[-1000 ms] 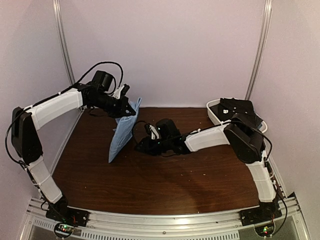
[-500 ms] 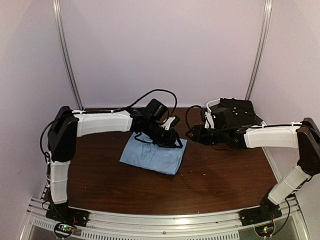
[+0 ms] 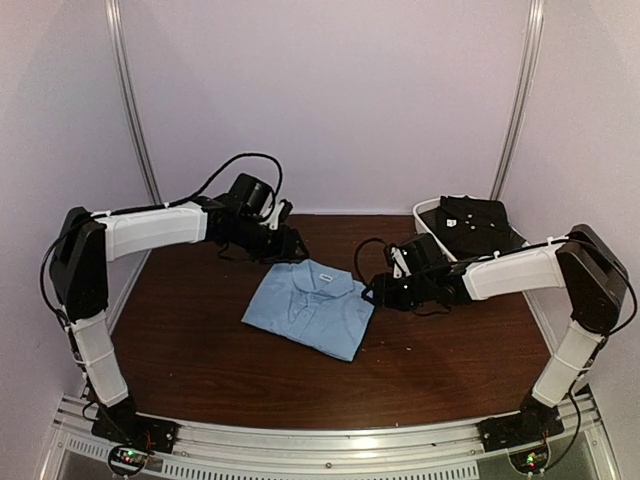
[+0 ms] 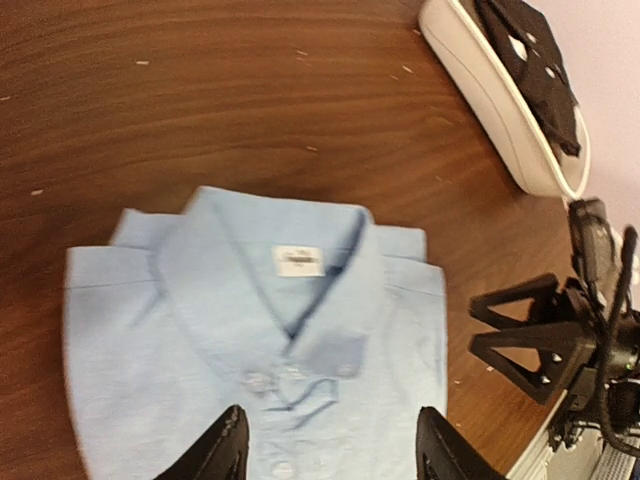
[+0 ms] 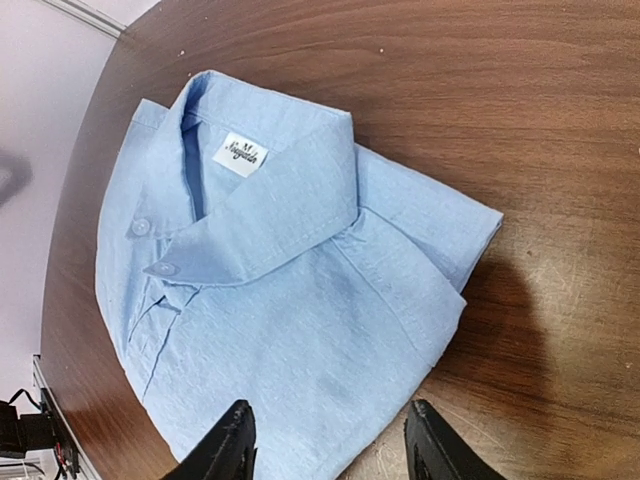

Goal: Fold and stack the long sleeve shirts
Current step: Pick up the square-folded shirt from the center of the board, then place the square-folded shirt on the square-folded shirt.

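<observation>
A light blue long sleeve shirt (image 3: 310, 308) lies folded flat on the brown table, collar toward the back and label showing. My left gripper (image 3: 293, 244) hovers just behind the collar, open and empty. In the left wrist view its fingers straddle the air above the button placket of the shirt (image 4: 260, 330). My right gripper (image 3: 373, 291) sits just off the shirt's right edge, open and empty. The right wrist view looks down on the folded shirt (image 5: 280, 300) between the spread fingers (image 5: 232, 440). The right gripper (image 4: 478, 325) also shows in the left wrist view.
A white oval tub (image 3: 425, 225) stands at the back right with a dark garment (image 3: 475, 222) in it; the tub (image 4: 500, 110) also shows in the left wrist view. The booth's pale walls close in the back and sides.
The shirt hung from my left gripper a second ago; it now lies folded on the table. Both grippers have opened and drawn back from it, the left to the back, the right to the side.
</observation>
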Controlling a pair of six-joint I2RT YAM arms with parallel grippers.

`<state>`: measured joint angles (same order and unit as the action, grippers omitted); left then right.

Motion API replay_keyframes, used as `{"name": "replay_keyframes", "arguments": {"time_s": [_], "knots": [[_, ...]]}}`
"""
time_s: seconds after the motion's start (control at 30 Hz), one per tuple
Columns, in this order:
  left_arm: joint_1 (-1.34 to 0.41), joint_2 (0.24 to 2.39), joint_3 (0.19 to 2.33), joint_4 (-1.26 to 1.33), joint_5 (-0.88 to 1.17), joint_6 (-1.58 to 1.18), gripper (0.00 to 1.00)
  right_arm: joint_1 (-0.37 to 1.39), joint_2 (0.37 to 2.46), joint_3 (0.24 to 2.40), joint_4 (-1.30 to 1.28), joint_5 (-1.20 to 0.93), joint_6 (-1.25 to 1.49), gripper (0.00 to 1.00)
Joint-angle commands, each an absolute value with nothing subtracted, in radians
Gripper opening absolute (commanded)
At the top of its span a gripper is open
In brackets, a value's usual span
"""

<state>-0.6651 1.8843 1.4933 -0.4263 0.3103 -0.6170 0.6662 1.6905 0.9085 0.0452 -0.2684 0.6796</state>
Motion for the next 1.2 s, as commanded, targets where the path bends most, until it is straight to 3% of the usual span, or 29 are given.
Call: {"name": "replay_keyframes", "arguments": {"time_s": [0.0, 0.27, 0.83, 0.97, 1.17], "knots": [[-0.557, 1.840, 1.388, -0.417, 0.272, -0.538, 0.58, 0.676, 1.719, 0.942, 0.042, -0.249, 0.670, 0.52], [-0.440, 1.885, 1.315, -0.400, 0.281, -0.471, 0.60, 0.675, 1.745, 0.923, 0.034, -0.226, 0.672, 0.54], [-0.423, 2.063, 1.373, -0.361, 0.384, -0.482, 0.63, 0.683, 1.857, 0.963, 0.093, -0.275, 0.682, 0.52], [-0.437, 2.060, 1.359, -0.357, 0.406, -0.514, 0.54, 0.689, 1.886, 0.988, 0.105, -0.295, 0.683, 0.49], [-0.455, 2.002, 1.338, -0.355, 0.406, -0.572, 0.27, 0.694, 1.918, 1.043, 0.098, -0.311, 0.677, 0.35]]}}
